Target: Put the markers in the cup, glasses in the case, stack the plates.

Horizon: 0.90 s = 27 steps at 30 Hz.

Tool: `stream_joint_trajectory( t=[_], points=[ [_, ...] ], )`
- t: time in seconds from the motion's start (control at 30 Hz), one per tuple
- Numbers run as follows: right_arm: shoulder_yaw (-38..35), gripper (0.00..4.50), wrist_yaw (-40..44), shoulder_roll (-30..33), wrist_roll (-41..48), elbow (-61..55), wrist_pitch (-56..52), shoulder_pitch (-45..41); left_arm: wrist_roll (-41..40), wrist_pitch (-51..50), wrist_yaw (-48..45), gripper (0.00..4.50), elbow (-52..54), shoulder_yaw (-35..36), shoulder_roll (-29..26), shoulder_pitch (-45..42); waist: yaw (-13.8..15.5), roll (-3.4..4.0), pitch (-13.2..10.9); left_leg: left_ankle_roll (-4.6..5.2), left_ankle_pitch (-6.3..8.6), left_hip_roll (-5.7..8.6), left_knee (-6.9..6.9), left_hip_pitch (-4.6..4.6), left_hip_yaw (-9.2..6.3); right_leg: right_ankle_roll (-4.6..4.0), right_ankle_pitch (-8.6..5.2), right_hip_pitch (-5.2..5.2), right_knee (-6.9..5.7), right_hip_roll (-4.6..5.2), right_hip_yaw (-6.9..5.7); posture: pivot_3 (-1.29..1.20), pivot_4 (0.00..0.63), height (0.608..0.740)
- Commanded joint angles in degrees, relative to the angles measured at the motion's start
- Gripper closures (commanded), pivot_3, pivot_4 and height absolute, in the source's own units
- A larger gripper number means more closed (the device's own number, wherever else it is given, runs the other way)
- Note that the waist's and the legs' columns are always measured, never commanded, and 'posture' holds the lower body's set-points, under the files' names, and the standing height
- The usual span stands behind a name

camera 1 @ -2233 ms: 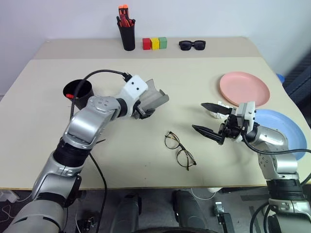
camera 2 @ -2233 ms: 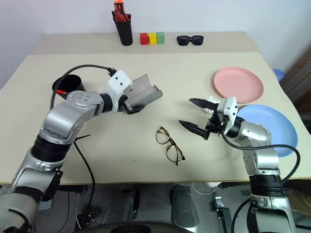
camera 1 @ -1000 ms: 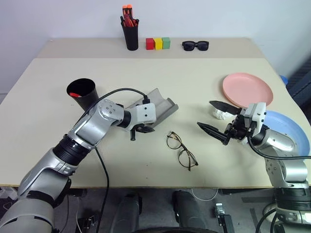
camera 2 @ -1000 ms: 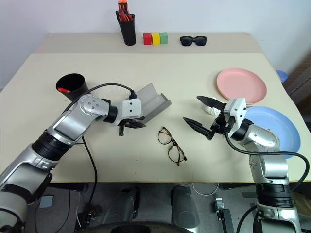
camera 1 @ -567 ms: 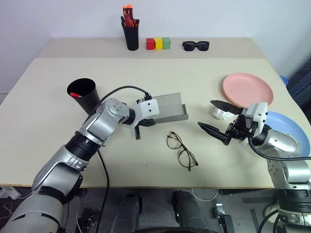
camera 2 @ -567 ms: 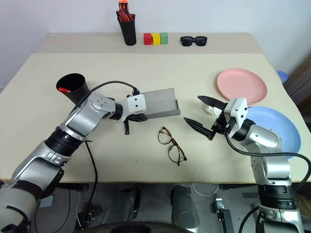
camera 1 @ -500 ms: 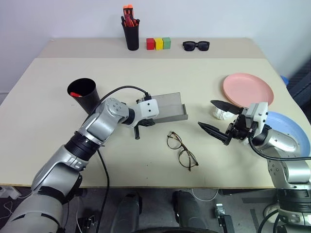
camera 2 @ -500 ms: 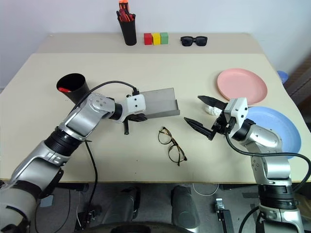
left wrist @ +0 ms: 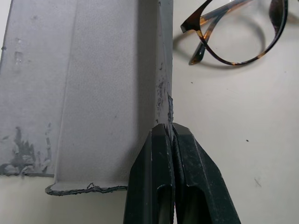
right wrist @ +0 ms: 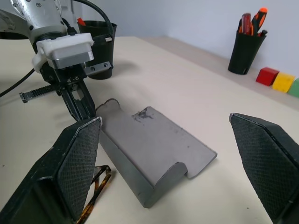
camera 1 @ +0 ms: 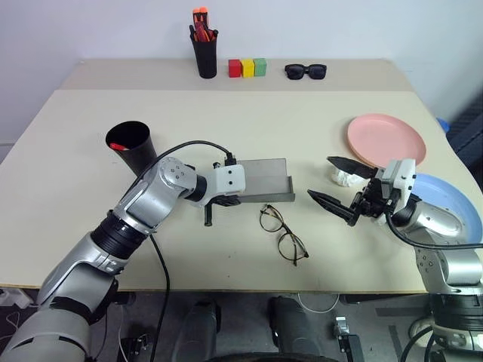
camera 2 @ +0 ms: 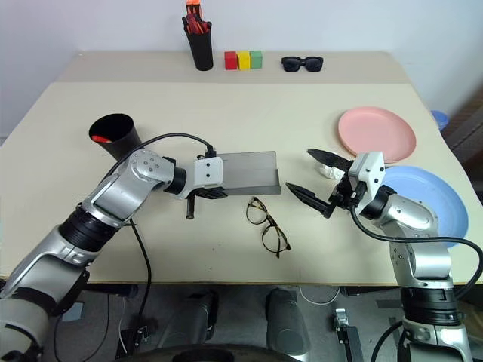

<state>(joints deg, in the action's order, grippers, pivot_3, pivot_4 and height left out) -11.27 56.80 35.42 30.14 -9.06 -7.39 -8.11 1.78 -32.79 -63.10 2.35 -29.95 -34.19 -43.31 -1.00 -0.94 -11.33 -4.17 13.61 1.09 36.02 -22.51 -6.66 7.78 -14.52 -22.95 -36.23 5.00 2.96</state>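
Note:
The grey case [camera 1: 264, 179] lies open and flat on the table, with my left gripper [left wrist: 168, 133] shut on the thin edge of its wall. The wire-framed glasses [camera 1: 283, 232] lie just in front of the case, folded. To their right my right gripper [camera 1: 320, 178] hovers open and holds nothing. The black cup [camera 1: 130, 145] stands at the left with a marker's red end [camera 1: 115, 146] showing inside. The pink plate [camera 1: 386, 139] sits at the right, and the blue plate [camera 1: 453, 219] lies nearer, partly under my right arm.
A black pen holder [camera 1: 204, 56] with orange-red pens, three coloured blocks [camera 1: 247, 68] and black sunglasses [camera 1: 305, 72] line the far edge. A small white crumpled thing [camera 1: 346, 176] lies between the right gripper and the pink plate.
The left gripper has closed on the case's wall and swung the case from tilted to flat and square on the table, nearer the glasses. The right arm has not moved.

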Motion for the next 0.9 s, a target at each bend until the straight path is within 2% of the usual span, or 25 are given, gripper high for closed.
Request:
stream_joint_trajectory(
  t=[0.03, 0.5, 0.6, 0.83, 0.9],
  points=[
    [-1.8, 0.0, 0.8, 2.2, 1.3, -3.3, -1.4, 1.8, 0.2, -0.2, 0.1, 4.48, 1.9, 1.5, -0.1, -0.4, 0.1, 0.0, 0.0, 0.0, 0.0, 0.0, 0.0, 0.0, 0.0, 0.0, 0.0, 0.0, 0.0, 0.0, 0.0, 0.0, 0.15, 0.74],
    [-5.1, 0.0, -0.4, 4.8, 4.3, -9.5, -6.3, 7.8, 1.3, 1.2, 0.1, 4.48, -0.6, 1.0, 0.6, -0.4, 0.0, 0.0, 0.0, 0.01, 0.01, 0.0, 0.02, 0.0, 0.0, 0.0, 0.0, 0.02, 0.0, 0.0, 0.0, 0.0, 0.15, 0.74],
    [-5.1, 0.0, -1.7, 5.7, 5.2, -11.7, -10.3, 9.3, 1.1, 0.5, -0.3, 3.57, -0.7, 1.1, 0.7, -0.5, 0.0, 0.0, 0.0, 0.01, 0.01, 0.0, 0.03, 0.0, 0.0, 0.0, 0.0, 0.02, 0.0, 0.0, 0.0, 0.0, 0.15, 0.74],
    [-4.4, 0.0, -3.5, 6.4, 5.4, -15.1, -14.3, 10.8, 1.0, -0.1, 1.1, 0.07, -0.3, 2.5, 1.3, -0.8, 0.1, 0.0, 0.0, 0.01, 0.01, 0.0, 0.04, 0.01, 0.0, 0.0, 0.0, 0.03, 0.0, 0.0, 0.0, 0.0, 0.15, 0.74],
    [-3.8, 0.0, -4.5, 7.0, 5.4, -15.9, -16.7, 10.7, 0.0, 0.0, 0.9, 0.07, 1.5, 4.0, 0.5, -0.5, 0.0, 0.0, 0.0, 0.01, 0.01, 0.0, 0.05, 0.01, 0.0, 0.0, 0.0, 0.03, 0.0, 0.0, 0.0, 0.0, 0.15, 0.74]
  ],
)
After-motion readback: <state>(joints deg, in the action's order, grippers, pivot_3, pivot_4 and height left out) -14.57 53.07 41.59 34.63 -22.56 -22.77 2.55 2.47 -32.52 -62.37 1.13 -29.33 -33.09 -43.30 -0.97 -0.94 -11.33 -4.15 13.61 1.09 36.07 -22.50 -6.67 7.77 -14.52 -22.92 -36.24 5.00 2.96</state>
